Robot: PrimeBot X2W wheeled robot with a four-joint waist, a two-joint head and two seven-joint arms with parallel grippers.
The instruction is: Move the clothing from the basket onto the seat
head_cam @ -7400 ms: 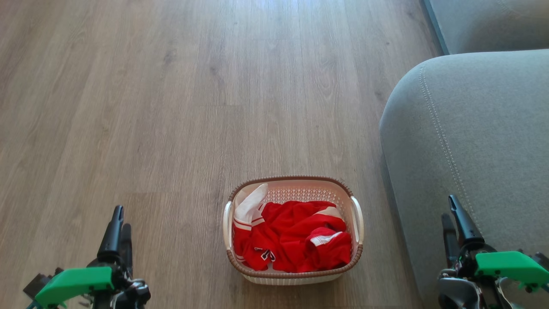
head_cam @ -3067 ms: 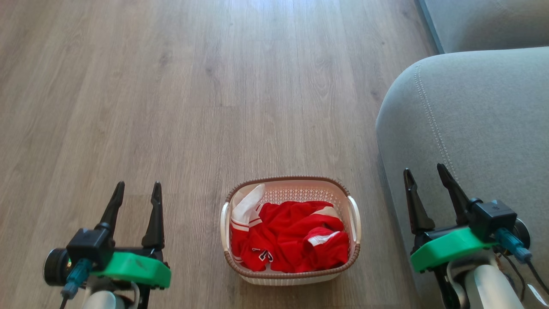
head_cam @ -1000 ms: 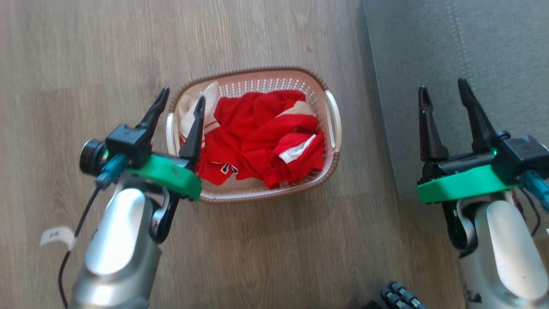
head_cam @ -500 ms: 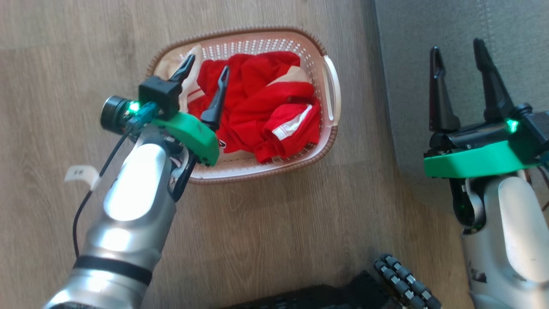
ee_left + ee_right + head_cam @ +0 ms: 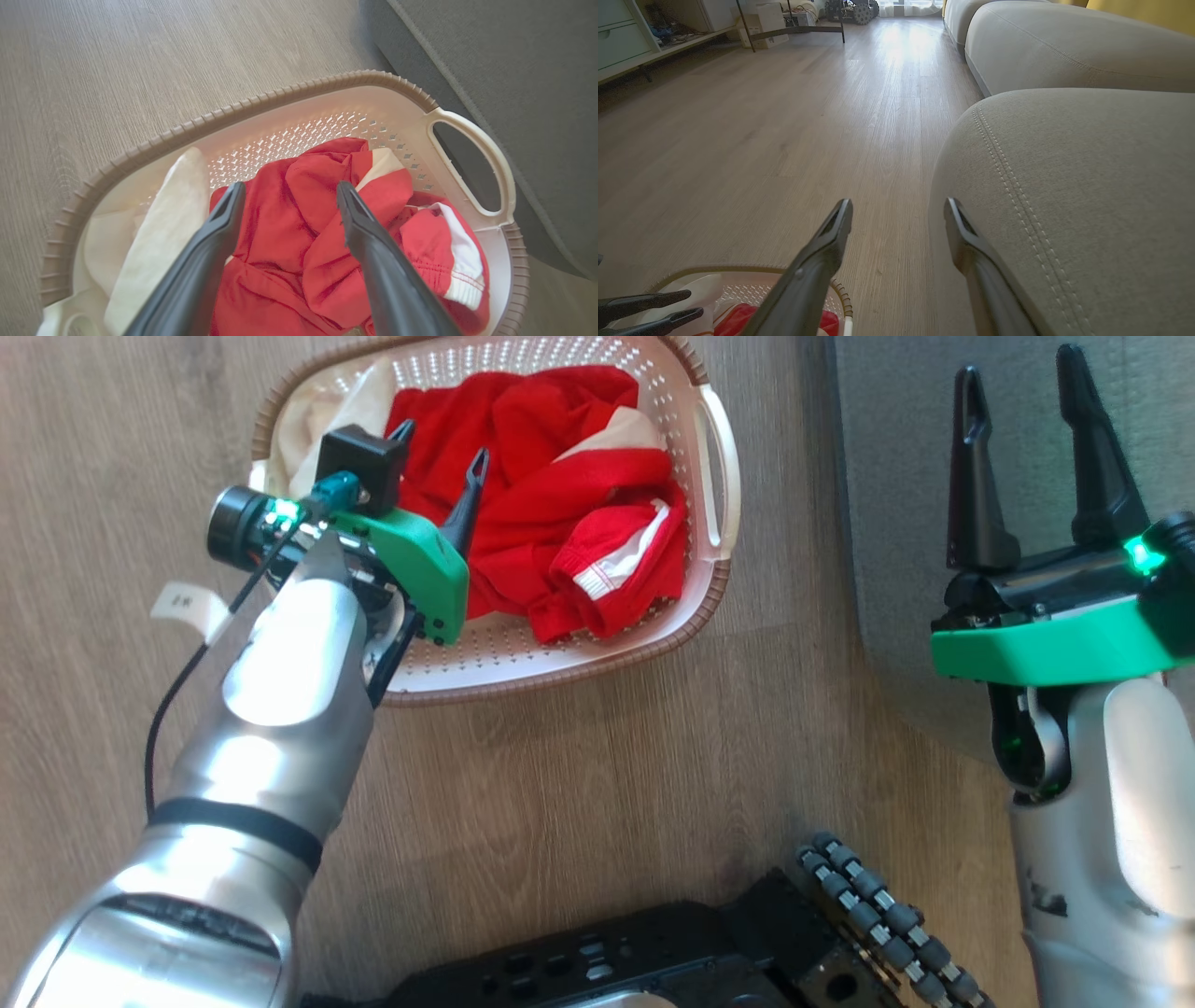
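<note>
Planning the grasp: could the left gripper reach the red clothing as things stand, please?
Probably yes: the left gripper hangs open over the clothing in the basket, with nothing between.

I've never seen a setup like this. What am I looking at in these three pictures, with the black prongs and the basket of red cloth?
It is a two-armed wheeled robot. One picture looks down from its head; the other two are taken from each wrist. On the wooden floor stands a white basket with red and white clothing in it, next to a grey seat. The left gripper hangs open over the clothing, holding nothing. The right gripper is open and empty, near the seat.
</note>
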